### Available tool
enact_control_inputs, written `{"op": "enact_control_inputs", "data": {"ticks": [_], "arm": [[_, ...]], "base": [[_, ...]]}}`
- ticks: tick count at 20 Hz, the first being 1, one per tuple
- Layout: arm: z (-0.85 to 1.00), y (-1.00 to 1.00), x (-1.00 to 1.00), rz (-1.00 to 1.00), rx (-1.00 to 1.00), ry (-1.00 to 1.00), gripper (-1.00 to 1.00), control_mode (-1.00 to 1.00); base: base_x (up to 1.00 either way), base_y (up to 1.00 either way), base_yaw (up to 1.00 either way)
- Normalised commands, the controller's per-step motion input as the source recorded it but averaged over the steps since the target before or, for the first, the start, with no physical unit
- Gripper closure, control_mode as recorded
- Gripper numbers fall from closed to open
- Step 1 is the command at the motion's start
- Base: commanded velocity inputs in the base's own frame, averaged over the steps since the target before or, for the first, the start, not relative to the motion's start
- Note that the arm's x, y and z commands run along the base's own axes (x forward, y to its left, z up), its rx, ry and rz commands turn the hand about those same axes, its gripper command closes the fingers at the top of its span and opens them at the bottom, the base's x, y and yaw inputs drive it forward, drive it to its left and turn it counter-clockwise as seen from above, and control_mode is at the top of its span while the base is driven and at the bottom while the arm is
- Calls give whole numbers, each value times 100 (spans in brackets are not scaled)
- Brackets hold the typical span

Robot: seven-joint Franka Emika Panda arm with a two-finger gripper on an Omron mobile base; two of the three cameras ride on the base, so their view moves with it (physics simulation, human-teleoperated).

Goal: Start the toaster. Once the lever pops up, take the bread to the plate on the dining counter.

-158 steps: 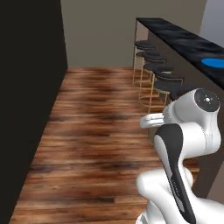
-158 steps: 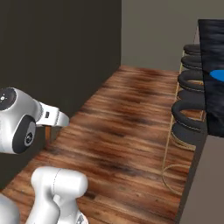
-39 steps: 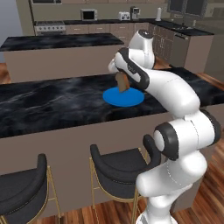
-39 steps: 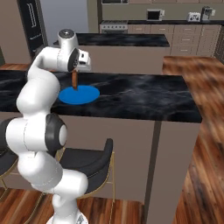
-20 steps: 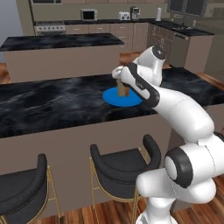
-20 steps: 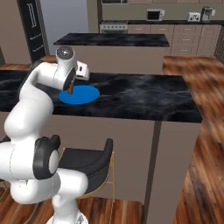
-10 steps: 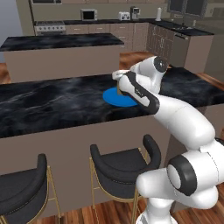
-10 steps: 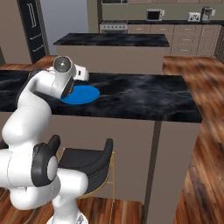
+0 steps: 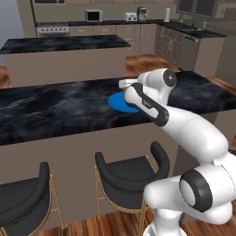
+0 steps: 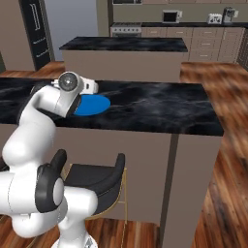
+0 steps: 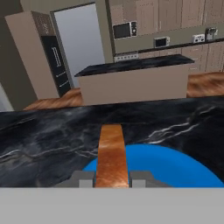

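In the hand view, the bread (image 11: 112, 153), a tan slice with an orange-brown crust, stands on edge between my gripper's (image 11: 112, 179) two fingers, which are shut on it. It is low over the near left part of the blue plate (image 11: 175, 168). The plate (image 9: 120, 102) (image 10: 94, 104) lies on the black marble dining counter (image 9: 55, 110) (image 10: 160, 109). In both base views my bent arm covers the fingers and the bread. The toaster (image 11: 199, 38) (image 10: 214, 18) is small and far off on the back kitchen counter.
Two black bar stools (image 9: 131, 173) (image 10: 92, 179) stand under the dining counter's near side. Behind the counter is a second marble-topped island (image 9: 64, 46) (image 10: 126, 46). A dark tall fridge (image 10: 38, 34) stands at the far left, and a black coffee machine (image 10: 230, 13) beside the toaster.
The base has driven from a hallway up to the dining counter. Over the last two seconds the hand has come down and tilted flatter, bringing the bread low over the plate.
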Motion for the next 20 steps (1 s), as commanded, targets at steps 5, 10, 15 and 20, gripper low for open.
{"op": "enact_control_inputs", "data": {"ticks": [5,10,15,20], "arm": [[0,0,-4,0,0,0,-100,-100],[0,0,0,0,0,0,-100,-100],[15,0,0,0,0,-1,-100,-100],[47,0,-1,0,-2,-1,-100,-100]], "base": [[0,0,0],[0,0,0],[0,0,0],[0,0,0]]}}
